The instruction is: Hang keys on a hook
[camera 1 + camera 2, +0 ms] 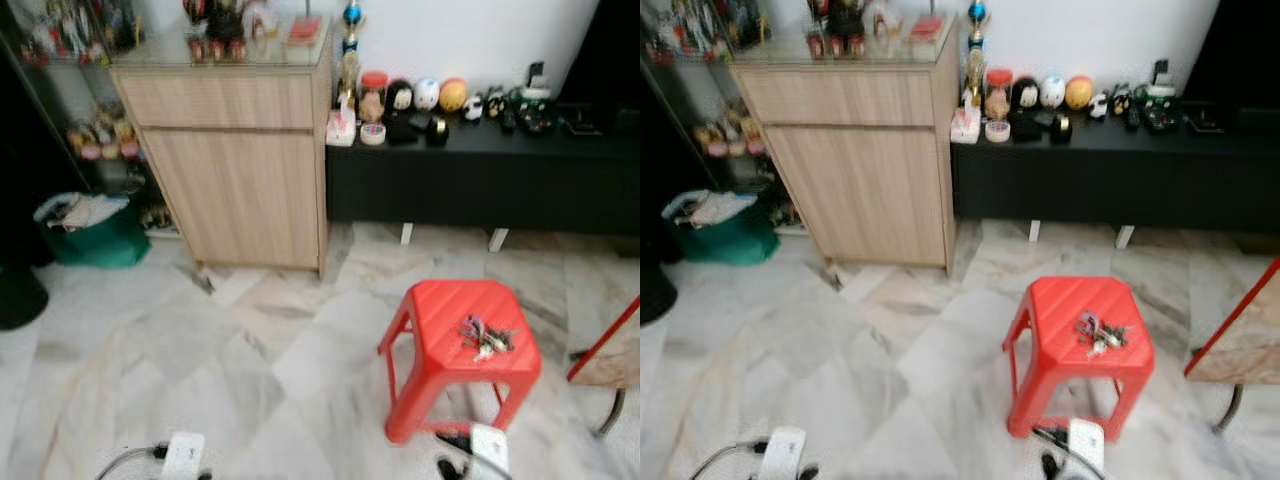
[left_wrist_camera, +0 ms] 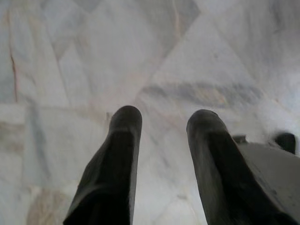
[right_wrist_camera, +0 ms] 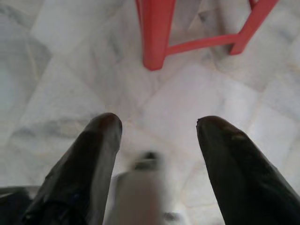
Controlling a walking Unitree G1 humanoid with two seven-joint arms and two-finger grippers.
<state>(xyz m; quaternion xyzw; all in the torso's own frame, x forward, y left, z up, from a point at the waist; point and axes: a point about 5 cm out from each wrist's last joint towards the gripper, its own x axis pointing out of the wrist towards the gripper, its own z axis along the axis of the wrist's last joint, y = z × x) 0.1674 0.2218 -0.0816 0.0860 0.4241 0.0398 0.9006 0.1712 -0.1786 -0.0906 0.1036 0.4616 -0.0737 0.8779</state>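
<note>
Hanging low over the marble floor (image 2: pixel 197 56), the left gripper (image 2: pixel 164 123) has its two black fingers (image 2: pixel 119 154) spread apart with nothing between them; a grey edge and a small dark shape beside one finger are cut off by the frame and cannot be identified.

Right gripper (image 3: pixel 158 123): fingers parted wider, empty, pointed at the floor close to the legs of the red stool (image 1: pixel 455 345). A pale blurred object lies between the fingers low in the right wrist view; too soft to name.

Keys (image 1: pixel 485 337): a small bunch lying on the stool's seat, toward its right side. Individual keys and ring are too small and blurred to separate.

Stool: red plastic, standing on the floor ahead and to the right.

Wooden cabinet (image 1: pixel 240 165): light wood, against the back wall on the left; blurred ornaments on top, partly cut by the upper edge.

Black low bench (image 1: pixel 480 175): touching the cabinet's right side, carrying a row of round figures, jars and small items, indistinct.

Green bin (image 1: pixel 95 235): left of the cabinet, holding pale contents.

Red-edged panel (image 1: pixel 610 350): at the right margin, cropped.
</note>
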